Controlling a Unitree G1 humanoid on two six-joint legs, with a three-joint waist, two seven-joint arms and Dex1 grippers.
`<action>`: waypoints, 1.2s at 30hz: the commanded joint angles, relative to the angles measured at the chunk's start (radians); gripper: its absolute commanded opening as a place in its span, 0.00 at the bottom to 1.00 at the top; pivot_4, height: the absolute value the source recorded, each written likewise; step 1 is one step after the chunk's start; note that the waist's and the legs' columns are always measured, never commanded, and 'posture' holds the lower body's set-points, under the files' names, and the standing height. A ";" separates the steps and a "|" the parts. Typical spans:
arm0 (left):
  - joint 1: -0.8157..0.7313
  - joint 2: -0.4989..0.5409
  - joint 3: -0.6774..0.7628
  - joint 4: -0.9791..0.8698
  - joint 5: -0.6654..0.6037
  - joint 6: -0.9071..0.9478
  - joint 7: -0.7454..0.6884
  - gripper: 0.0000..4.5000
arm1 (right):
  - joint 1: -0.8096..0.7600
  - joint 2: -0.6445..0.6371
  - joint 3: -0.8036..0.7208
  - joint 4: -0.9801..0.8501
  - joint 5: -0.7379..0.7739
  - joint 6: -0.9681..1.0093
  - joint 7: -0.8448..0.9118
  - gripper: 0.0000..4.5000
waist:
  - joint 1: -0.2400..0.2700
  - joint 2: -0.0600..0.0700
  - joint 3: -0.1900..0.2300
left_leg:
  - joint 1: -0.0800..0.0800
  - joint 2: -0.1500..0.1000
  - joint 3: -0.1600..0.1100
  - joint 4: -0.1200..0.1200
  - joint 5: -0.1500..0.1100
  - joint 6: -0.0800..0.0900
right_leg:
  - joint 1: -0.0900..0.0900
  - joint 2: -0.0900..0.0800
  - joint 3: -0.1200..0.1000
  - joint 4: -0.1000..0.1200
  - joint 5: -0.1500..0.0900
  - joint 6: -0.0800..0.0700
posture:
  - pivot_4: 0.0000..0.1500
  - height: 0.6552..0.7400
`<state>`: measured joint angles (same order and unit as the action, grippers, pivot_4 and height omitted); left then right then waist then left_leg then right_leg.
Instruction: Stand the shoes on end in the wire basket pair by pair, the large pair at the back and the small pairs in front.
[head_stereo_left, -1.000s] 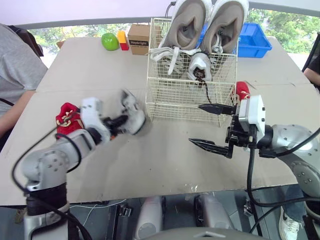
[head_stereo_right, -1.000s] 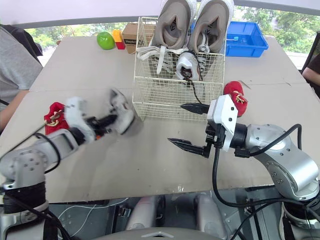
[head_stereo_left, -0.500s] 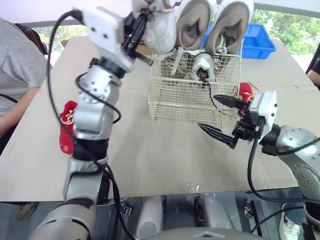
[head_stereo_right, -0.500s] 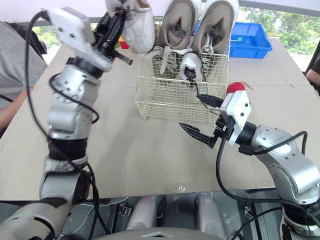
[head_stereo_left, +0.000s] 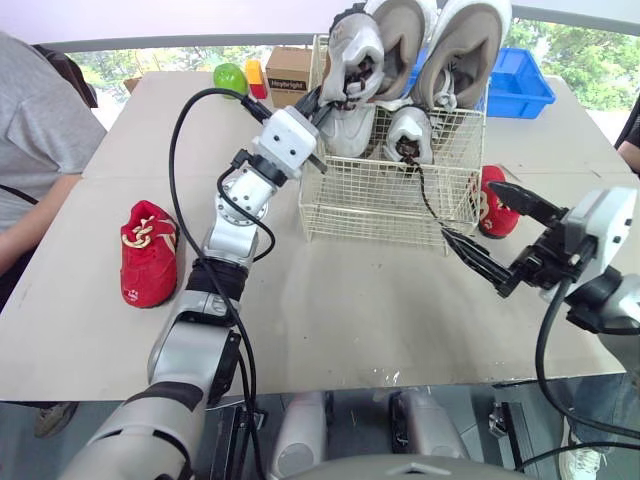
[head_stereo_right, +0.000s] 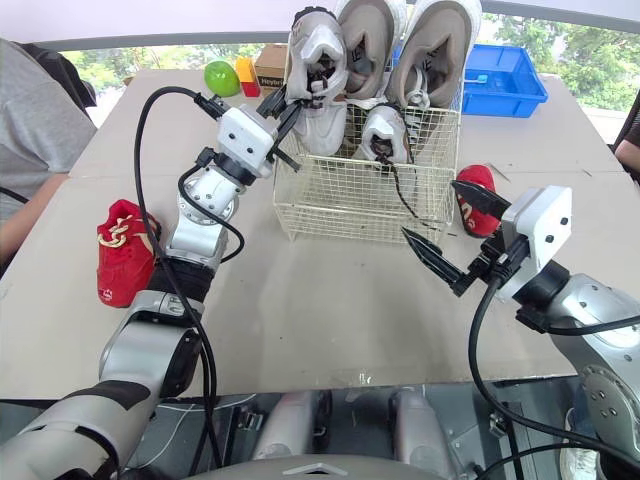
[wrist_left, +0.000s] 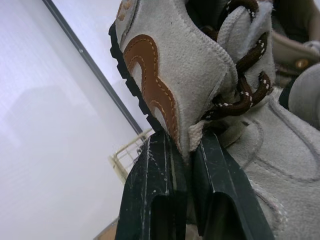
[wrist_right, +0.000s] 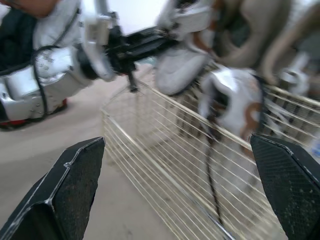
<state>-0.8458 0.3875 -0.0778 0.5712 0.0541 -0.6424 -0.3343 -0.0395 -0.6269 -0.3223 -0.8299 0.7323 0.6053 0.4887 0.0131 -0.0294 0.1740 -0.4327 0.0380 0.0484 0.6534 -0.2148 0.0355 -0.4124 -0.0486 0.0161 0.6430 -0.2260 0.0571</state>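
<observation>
The wire basket (head_stereo_left: 385, 195) stands mid-table. Two large grey shoes (head_stereo_left: 405, 40) stand on end at its back, and a small grey shoe (head_stereo_left: 408, 132) with brown laces sits in front of them. My left gripper (head_stereo_left: 322, 97) is shut on the side of a second small grey shoe (head_stereo_right: 315, 55), holding it above the basket's left side; the left wrist view shows its fingers (wrist_left: 160, 165) pinching it by the lower end of the laces. One red shoe (head_stereo_left: 148, 252) lies on the table at the left, another (head_stereo_left: 490, 195) just right of the basket. My right gripper (head_stereo_left: 467, 208) hangs open by the basket's right front corner.
A green apple (head_stereo_left: 229, 77), a yellow and red block (head_stereo_left: 256, 78) and a cardboard box (head_stereo_left: 290, 68) sit behind the basket on the left. A blue bin (head_stereo_left: 522, 85) stands at the back right. A person in grey (head_stereo_left: 35, 150) sits at the left edge.
My left arm has swung the small grey shoe to the right and lowered it over the basket's left side. The right gripper has drifted right and stays open.
</observation>
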 joint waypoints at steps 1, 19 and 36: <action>0.048 0.008 -0.002 -0.041 -0.008 0.010 -0.041 0.01 | 0.005 -0.018 -0.031 -0.033 0.006 -0.028 -0.002 1.00 | -0.002 0.000 0.000 | 0.000 0.000 0.000 0.000 0.000 0.000 | 0.000 0.000 0.000 0.000 0.000 0.000 | 1.00 1.00; 0.279 0.004 0.029 -0.384 -0.140 0.345 -0.145 0.22 | -0.073 -0.031 0.052 0.005 -0.008 -0.027 0.009 1.00 | -0.006 0.002 -0.002 | 0.001 0.001 -0.001 0.001 0.000 0.000 | 0.001 0.000 0.000 0.002 0.000 0.000 | 1.00 1.00; 0.512 0.054 0.199 -0.905 -0.458 0.861 -0.161 0.83 | -0.140 -0.026 0.145 0.093 -0.056 -0.053 0.056 1.00 | -0.001 0.002 -0.002 | 0.001 0.001 -0.001 0.002 0.000 0.000 | 0.001 0.000 0.000 0.003 0.000 0.000 | 1.00 1.00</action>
<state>-0.3349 0.4431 0.0925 -0.2736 -0.3616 0.2078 -0.4862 -0.1661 -0.6489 -0.1676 -0.7242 0.6828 0.5783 0.5415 0.0126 -0.0272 0.1719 -0.4312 0.0393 0.0472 0.6556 -0.2146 0.0352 -0.4116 -0.0481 0.0159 0.6462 -0.2262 0.0567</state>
